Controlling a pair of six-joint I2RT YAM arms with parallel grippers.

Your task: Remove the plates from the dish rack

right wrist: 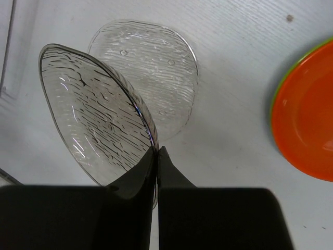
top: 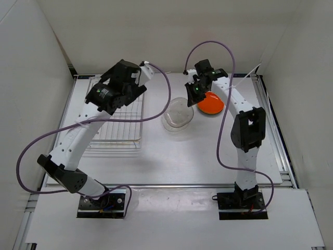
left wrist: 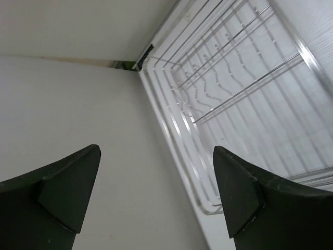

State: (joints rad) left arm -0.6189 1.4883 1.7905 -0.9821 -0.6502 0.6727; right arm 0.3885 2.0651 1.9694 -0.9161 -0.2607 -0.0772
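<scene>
On the white table [top: 208, 156], the right gripper [right wrist: 157, 151] pinches the held clear plate [right wrist: 99, 114] by its rim, the resting clear plate [right wrist: 156, 67] lying beneath it, while the left gripper [left wrist: 155, 172] stands spread.

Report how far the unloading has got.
Done: an orange plate and a clear plate lie on the table. In hand: the right gripper pinches a second clear plate. Left: setting it down; the dish rack shows no plates where visible.
</scene>
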